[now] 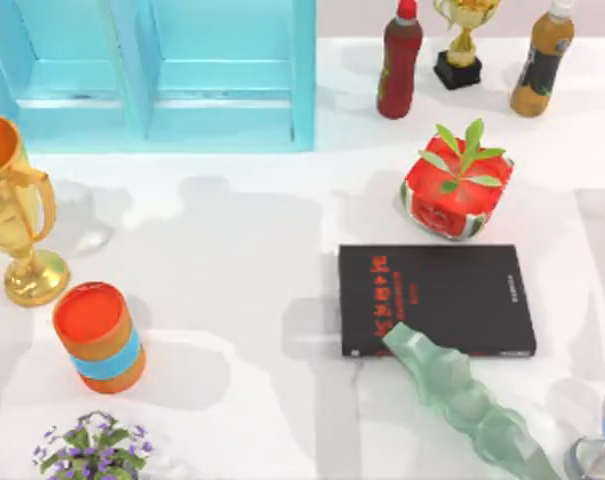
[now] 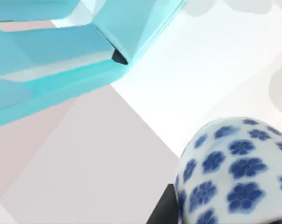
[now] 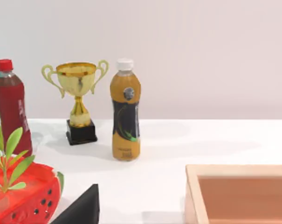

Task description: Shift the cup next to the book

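Observation:
The cup [image 2: 234, 172], white with blue flowers, looms very close in the left wrist view, with the table's white edge behind it. A dark wedge [image 2: 161, 210] sits right against it; I cannot tell whether it is part of my left gripper. The black book [image 1: 437, 295] with red lettering lies flat right of the table's middle, and it does not show in the right wrist view. The right arm looks from the front right toward the table's back.
A cyan shelf [image 1: 152, 75] stands back left. A gold trophy [image 1: 12, 210], an orange cylinder [image 1: 100, 335] and flowers [image 1: 92, 445] stand at the left. A watermelon planter [image 1: 452, 195] sits behind the book, with bottles [image 1: 399, 60] beyond. A pale green wavy object [image 1: 462, 400] touches the book's front edge. A wooden box [image 3: 238, 193] lies right.

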You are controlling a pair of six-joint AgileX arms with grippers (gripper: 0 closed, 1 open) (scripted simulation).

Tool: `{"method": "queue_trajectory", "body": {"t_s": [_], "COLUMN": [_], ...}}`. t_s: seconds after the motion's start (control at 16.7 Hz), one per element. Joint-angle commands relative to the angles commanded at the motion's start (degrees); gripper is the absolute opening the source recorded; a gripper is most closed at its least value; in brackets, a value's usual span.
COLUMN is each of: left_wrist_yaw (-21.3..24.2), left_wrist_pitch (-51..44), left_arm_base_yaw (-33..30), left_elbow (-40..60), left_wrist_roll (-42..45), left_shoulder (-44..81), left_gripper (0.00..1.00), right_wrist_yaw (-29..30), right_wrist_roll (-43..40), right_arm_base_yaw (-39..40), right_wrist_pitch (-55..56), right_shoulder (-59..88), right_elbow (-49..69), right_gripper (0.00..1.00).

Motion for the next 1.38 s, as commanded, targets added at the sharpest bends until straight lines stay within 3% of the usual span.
{"method": "queue_trajectory", "body": {"t_s": [0.36,0.72,1.08,1.38], "left_wrist_yaw": [-0.16,1.43,3.61,5.13], "left_wrist_pitch": [-5.55,-12.08,-17.17,-19.72], "left_arm_base_yaw": [-19.63,-36.03,-46.68,-51.02], "left_elbow": [15.29,21.69,20.77,18.12], "left_wrist_roll": [-39.51,-71.69,-93.12,-101.64], "left_shoulder": [6.95,13.79,19.1,22.08], "left_gripper": [0.0,0.0,0.0,0.0], "right_wrist_yaw": [0.0,0.0,0.0,0.0], "right_wrist_roll": [0.0,0.0,0.0,0.0], "right_arm_base_yaw": [0.0,0.0,0.0,0.0], "right_wrist_pitch": [0.0,0.0,0.0,0.0], "right_shoulder": [0.0,0.0,0.0,0.0], "right_elbow": [0.0,0.0,0.0,0.0], "right_gripper": [1.0,1.0,1.0,1.0]}}
